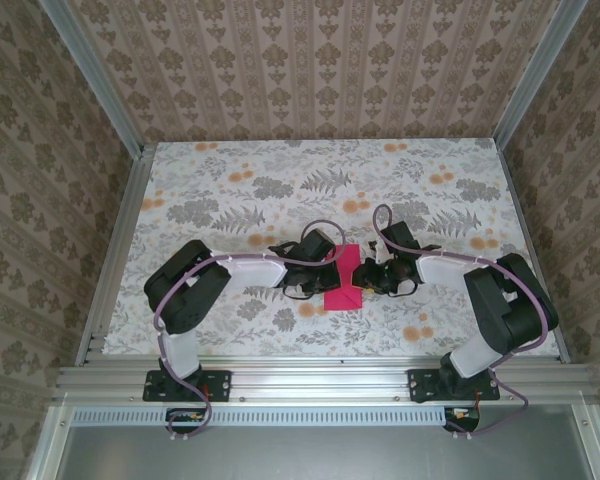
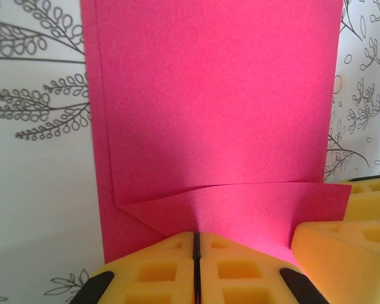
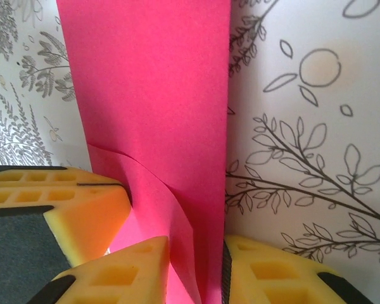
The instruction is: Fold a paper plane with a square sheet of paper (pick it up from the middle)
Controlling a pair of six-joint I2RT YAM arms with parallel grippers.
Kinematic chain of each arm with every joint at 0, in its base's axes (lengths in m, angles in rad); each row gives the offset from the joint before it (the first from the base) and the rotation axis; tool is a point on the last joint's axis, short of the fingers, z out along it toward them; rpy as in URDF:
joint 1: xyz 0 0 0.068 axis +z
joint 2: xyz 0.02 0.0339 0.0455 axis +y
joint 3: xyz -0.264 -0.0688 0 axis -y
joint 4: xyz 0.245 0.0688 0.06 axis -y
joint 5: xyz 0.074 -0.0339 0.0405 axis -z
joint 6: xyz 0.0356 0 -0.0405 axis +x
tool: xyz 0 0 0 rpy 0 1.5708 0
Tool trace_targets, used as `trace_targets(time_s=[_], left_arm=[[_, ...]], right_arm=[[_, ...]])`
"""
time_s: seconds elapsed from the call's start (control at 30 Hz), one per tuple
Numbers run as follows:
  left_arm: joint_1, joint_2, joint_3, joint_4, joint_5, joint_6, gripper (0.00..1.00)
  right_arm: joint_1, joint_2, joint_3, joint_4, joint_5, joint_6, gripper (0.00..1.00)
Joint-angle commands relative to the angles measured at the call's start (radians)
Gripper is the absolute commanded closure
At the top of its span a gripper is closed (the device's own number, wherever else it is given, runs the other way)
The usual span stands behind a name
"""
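The magenta-pink sheet of paper [image 1: 342,280] lies folded on the table's middle between both grippers. In the left wrist view the paper [image 2: 215,95] shows doubled layers and a slanted flap near my fingers. My left gripper [image 2: 196,235] is shut on its near edge, the yellow pads pressed together. My right gripper [image 3: 196,253] stands a little open, with a curled fold of the paper [image 3: 152,82] between its fingers, close by the left pad. From above, the left gripper [image 1: 325,262] and right gripper [image 1: 367,275] meet at the sheet.
The floral tablecloth [image 1: 280,190] spreads out behind the arms. Patterned walls and aluminium rails [image 1: 120,240] bound the table on three sides. The other arm's yellow fingers [image 2: 348,234] crowd in beside my left gripper.
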Motion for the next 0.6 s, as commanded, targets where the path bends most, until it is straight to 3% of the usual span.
trace_targets(time_s=[0.0,0.23,0.57], left_arm=[[0.002,0.023,0.009,-0.041,-0.007,0.024,0.91],[0.002,0.014,0.007,-0.042,-0.009,0.025,0.90],[0.004,-0.028,0.006,-0.032,-0.019,0.021,0.90]], right_arm=[[0.002,-0.005,-0.010,0.026,-0.031,0.019,0.72],[-0.009,-0.025,-0.028,0.059,-0.079,0.030,0.71],[-0.014,-0.049,-0.034,0.064,-0.105,0.037,0.87]])
